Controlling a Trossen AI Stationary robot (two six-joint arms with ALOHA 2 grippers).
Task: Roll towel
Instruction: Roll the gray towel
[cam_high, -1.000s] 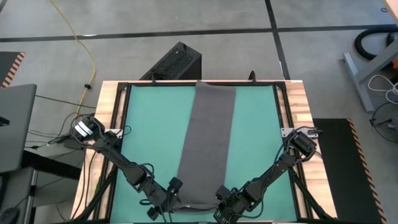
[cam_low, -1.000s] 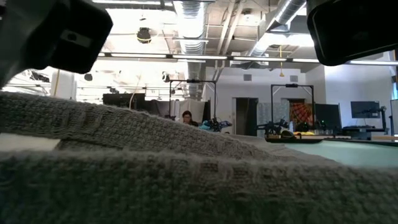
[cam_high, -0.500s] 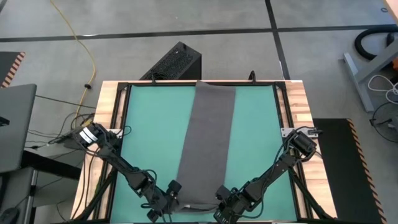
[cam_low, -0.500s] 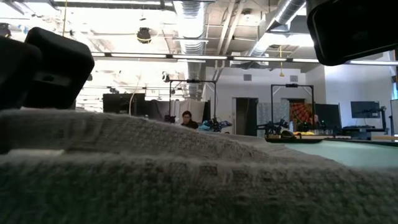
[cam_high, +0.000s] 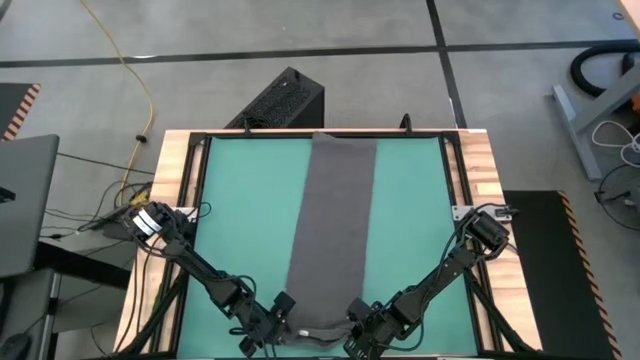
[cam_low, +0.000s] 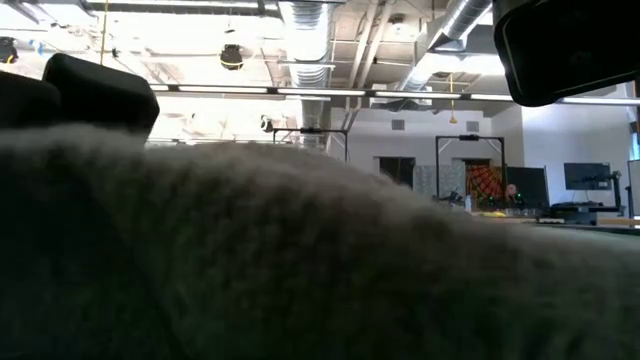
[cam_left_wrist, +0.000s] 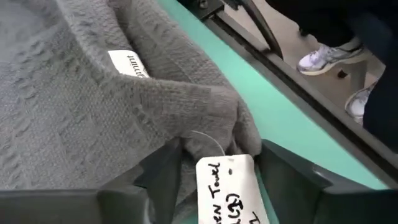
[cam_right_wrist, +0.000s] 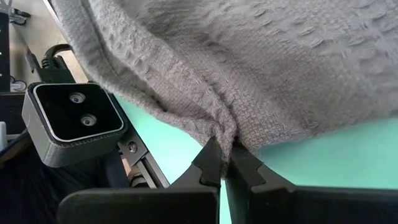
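The towel (cam_high: 332, 230) lay as a long grey strip down the middle of the green tabletop (cam_high: 240, 215), running from the far edge to the near one. Its near end was bunched and lifted off the surface between the two grippers. In the low view the cloth (cam_low: 300, 260) filled about the lower half of the picture, blurred and dark, hiding most of the tabletop but not the room's ceiling and far wall.

The right gripper (cam_right_wrist: 225, 163) sat at the towel's near right corner, its fingers (cam_right_wrist: 208, 163) pressed together on a pinched fold of the hem. The cloth draped away from that pinch in ridges. Beside it a small black camera (cam_right_wrist: 74, 121) with two lenses stood at the table's edge.

The left gripper (cam_left_wrist: 217, 171) was at the near left corner, its fingers (cam_left_wrist: 163, 171) apart on either side of a gathered lump of towel. Whether they pressed on the cloth could not be told. A white tag (cam_left_wrist: 227, 190) with handwriting hung between them, its lower part cut off by the picture's edge, and a smaller sewn label (cam_left_wrist: 129, 63) showed farther along the hem. Beyond the table's frame a person's shoes (cam_left_wrist: 320, 57) stood on the floor below dark-trousered legs, the upper body out of view.
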